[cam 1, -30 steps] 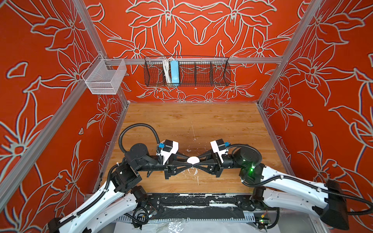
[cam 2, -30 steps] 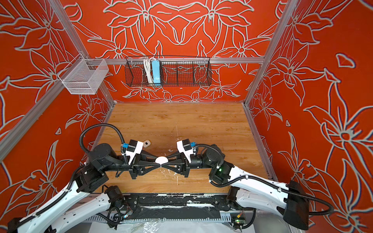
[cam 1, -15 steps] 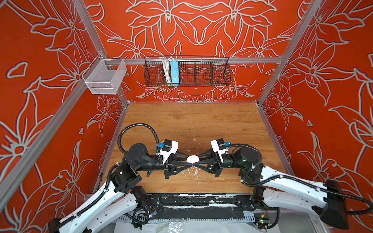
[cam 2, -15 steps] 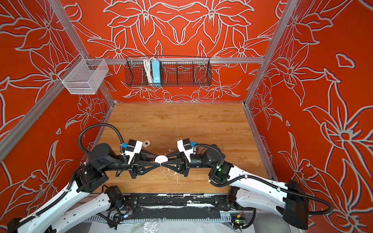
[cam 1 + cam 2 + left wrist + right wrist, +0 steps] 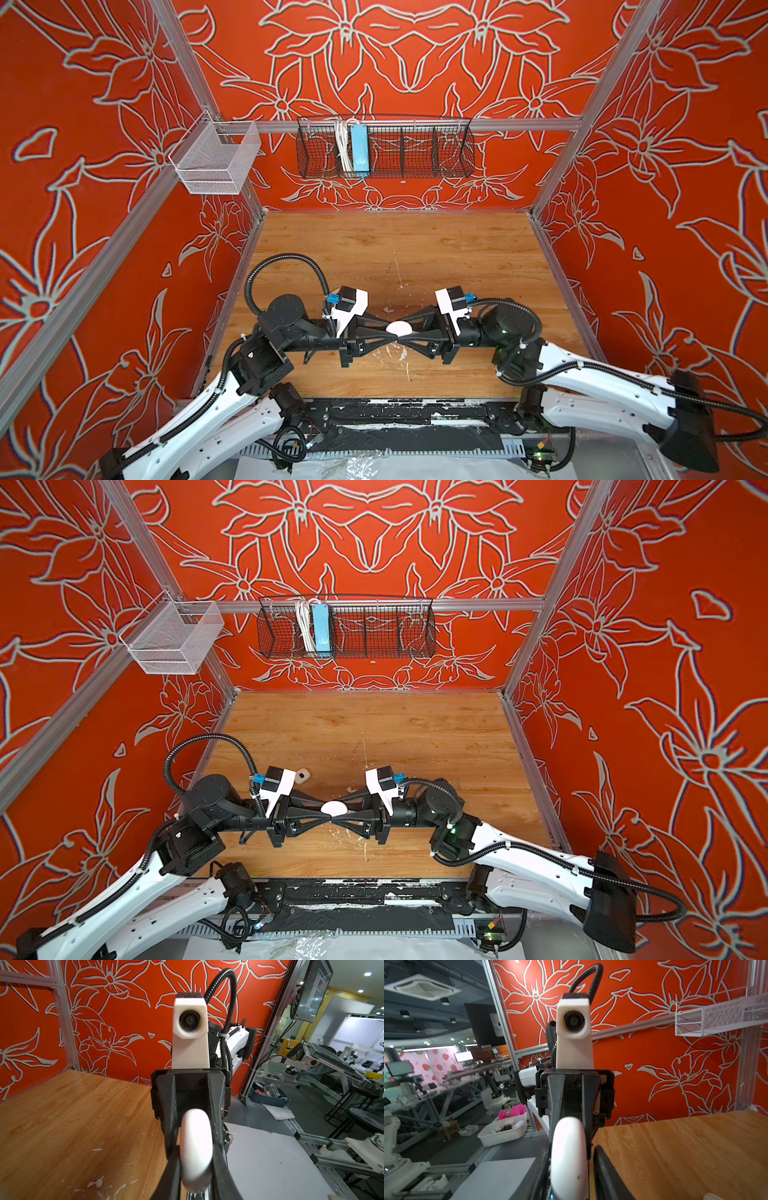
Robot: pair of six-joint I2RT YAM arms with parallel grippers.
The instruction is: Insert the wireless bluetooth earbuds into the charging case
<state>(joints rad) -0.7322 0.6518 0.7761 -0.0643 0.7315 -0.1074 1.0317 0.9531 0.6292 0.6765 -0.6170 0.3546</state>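
Centre frame in both top views, my left gripper (image 5: 393,332) pinches the charging case (image 5: 400,328) tight. The right gripper (image 5: 406,333) flanks it with jaws slightly spread, a gap showing on one side. The case looks closed and I can't spot the earbuds, so I judge this a regrasp. Next calls for prying the lid open without dropping it.
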